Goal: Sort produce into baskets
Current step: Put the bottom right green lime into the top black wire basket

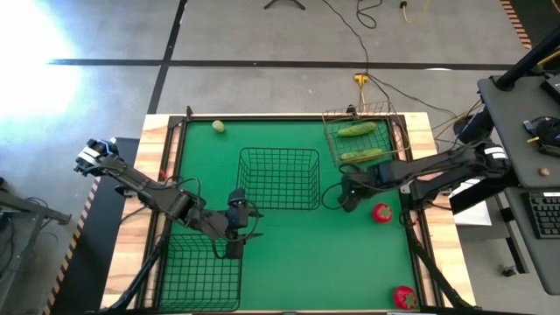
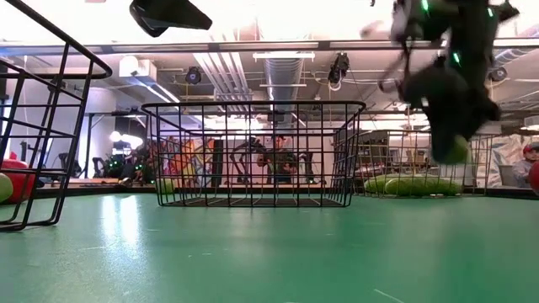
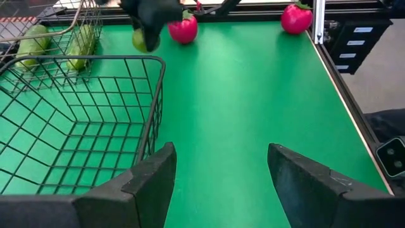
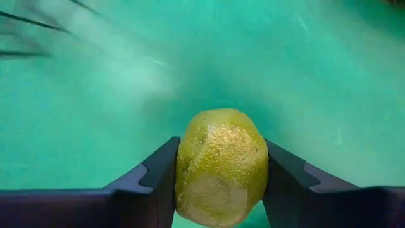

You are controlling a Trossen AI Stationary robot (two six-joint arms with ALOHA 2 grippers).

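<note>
My right gripper (image 1: pixel 348 199) is shut on a small yellow-green round fruit (image 4: pixel 221 168), right of the middle dark basket (image 1: pixel 280 179). It also shows in the low view (image 2: pixel 450 139), above the table. Two cucumbers (image 1: pixel 359 129) lie in the tan basket (image 1: pixel 331 140) at the far right. Another yellow-green fruit (image 1: pixel 218 127) lies at the far left. Two tomatoes (image 1: pixel 381 212) (image 1: pixel 403 297) lie on the mat at the right. My left gripper (image 1: pixel 236 232) (image 3: pixel 218 164) is open and empty beside the near-left dark basket (image 1: pixel 201 271). My right gripper pinches the fruit's two opposite sides (image 4: pixel 183 164) between its two fingers. The fingers come from above, pointing down. The fruit (image 2: pixel 456 151) sits at their lower ends, lifted clear of the table.
The green mat between the middle basket and the near edge is open. A raised wooden rim (image 1: pixel 157 175) and a dark frame run round the table. In the left wrist view the middle basket's wall (image 3: pixel 152 114) stands close beside my left fingers.
</note>
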